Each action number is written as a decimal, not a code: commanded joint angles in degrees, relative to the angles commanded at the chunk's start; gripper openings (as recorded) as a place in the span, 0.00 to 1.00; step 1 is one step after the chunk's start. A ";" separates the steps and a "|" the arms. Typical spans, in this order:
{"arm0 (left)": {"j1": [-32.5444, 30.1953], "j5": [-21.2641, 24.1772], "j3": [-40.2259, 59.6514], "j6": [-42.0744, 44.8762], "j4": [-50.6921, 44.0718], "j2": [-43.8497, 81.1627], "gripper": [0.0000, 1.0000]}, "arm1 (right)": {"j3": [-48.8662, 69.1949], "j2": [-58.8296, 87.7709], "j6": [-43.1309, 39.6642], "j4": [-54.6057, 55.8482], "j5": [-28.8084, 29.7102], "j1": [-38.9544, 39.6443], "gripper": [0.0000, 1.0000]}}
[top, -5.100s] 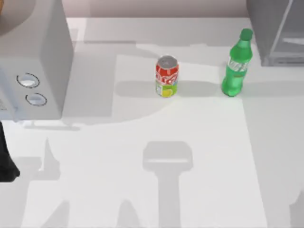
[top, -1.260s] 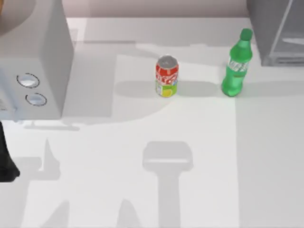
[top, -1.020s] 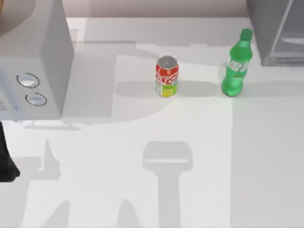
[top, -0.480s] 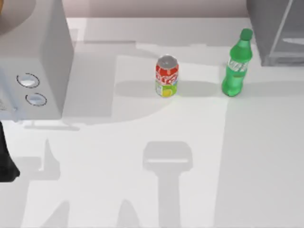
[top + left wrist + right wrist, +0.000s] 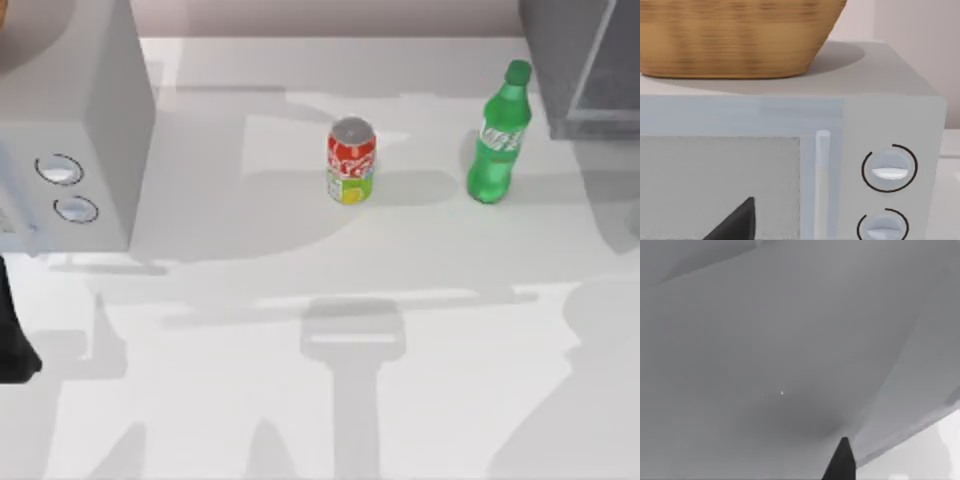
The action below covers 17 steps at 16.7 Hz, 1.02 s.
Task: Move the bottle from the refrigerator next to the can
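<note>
Left arm (image 5: 14,345) parked at the counter's (image 5: 300,400) left edge by the microwave (image 5: 70,130) — gripper state cannot tell. Can (image 5: 351,161) mid-counter; bottle (image 5: 498,135) upright to its right, well apart, near the refrigerator (image 5: 585,60). Right gripper's opening cannot tell. Best grasped mid-body, kept vertical — set down just beside the can.

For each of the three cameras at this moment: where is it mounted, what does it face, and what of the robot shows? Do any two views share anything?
Top view: above the table, looking down on the can, the bottle, the refrigerator and the knobbed grey box; part of the dark left arm shows at the left edge.
Left wrist view: on the left arm, facing the knobbed grey box's front with a basket on top; a dark fingertip of the left hand shows.
Right wrist view: on the right arm, facing a plain grey surface; a dark fingertip of the right hand shows.
Shared: the top and left wrist views both show the knobbed grey box.
</note>
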 joint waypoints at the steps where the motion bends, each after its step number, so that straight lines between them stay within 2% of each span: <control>1: 0.00 0.00 0.00 0.00 0.00 0.00 1.00 | -1.40 -0.96 2.80 1.58 3.23 4.46 1.00; 4: 0.00 0.00 0.00 0.00 0.00 0.00 1.00 | -5.25 -3.83 10.44 5.97 12.02 15.65 1.00; 7: 0.00 0.00 0.00 0.00 0.00 0.00 1.00 | -7.76 -5.94 15.47 8.96 17.64 21.65 1.00; 13: 0.00 0.00 0.00 0.00 0.00 0.00 1.00 | -8.25 -5.95 16.05 9.31 18.91 21.64 1.00; 17: 0.00 0.00 0.00 0.00 0.00 0.00 1.00 | -1.92 -1.18 16.02 8.47 19.08 21.63 1.00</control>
